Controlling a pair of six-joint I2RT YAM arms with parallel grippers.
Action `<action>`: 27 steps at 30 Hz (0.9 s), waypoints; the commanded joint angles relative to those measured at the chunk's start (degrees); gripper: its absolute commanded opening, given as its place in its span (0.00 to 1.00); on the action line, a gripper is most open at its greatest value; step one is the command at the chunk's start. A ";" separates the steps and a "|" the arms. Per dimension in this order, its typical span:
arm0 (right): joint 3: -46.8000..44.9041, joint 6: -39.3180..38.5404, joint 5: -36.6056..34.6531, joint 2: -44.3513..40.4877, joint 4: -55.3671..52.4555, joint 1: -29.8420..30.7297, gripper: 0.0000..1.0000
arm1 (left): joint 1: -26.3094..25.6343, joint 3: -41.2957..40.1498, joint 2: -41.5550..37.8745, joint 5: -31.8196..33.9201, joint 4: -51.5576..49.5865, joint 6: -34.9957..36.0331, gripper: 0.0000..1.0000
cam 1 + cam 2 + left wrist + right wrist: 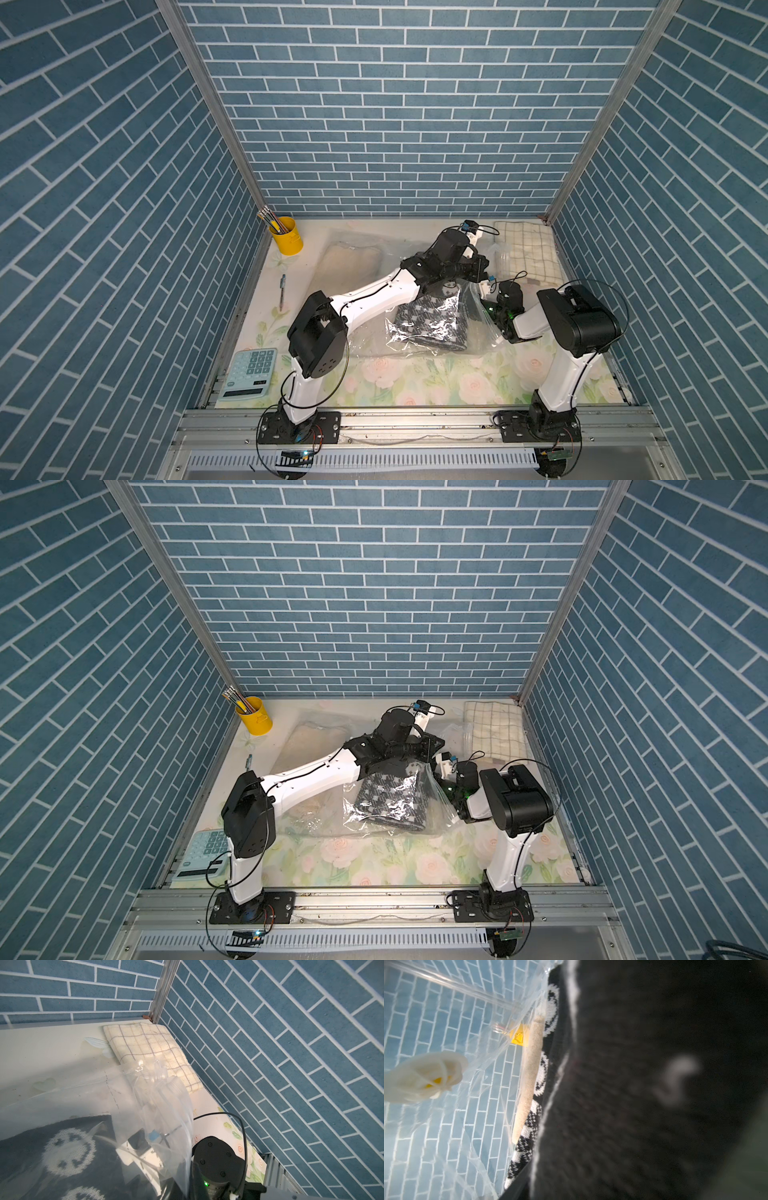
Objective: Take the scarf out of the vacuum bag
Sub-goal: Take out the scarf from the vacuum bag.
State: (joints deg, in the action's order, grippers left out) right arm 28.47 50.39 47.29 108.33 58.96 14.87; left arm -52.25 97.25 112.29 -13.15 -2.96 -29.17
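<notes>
Clear vacuum bag (482,336), scarf (432,322) inside near mouth

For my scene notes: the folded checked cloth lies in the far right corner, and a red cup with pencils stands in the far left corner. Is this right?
Not quite: the cup with pencils is yellow, not red, as both top views show. The rest holds: it stands far left, the checked cloth far right.

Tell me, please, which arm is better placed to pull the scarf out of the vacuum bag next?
Right: the right arm ends at the vacuum bag's mouth, its wrist view filled by the dark patterned scarf. The left arm reaches across above the bag, apparently holding plastic up.
</notes>
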 commanded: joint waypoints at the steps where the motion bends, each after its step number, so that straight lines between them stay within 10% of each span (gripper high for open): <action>1: 0.96 2.38 -0.57 3.40 4.06 2.23 0.60 | 0.40 2.68 0.56 0.07 0.33 0.09 0.00; 7: 0.11 8.78 1.48 8.79 15.57 2.23 0.00 | 0.48 2.69 0.39 0.23 0.16 0.20 0.00; 14: -2.92 7.72 0.50 5.13 16.44 -0.57 0.00 | 0.74 1.02 -0.49 0.41 0.67 0.23 0.00; 27: 4.68 -15.96 -14.15 -14.65 -29.00 -1.63 0.00 | 0.83 -0.61 -1.36 0.61 1.47 0.25 0.00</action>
State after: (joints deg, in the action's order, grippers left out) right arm 30.33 43.70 40.29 96.92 43.22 14.20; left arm -51.88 97.56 112.29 -12.95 -3.07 -29.15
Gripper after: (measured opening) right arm 0.105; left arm 0.055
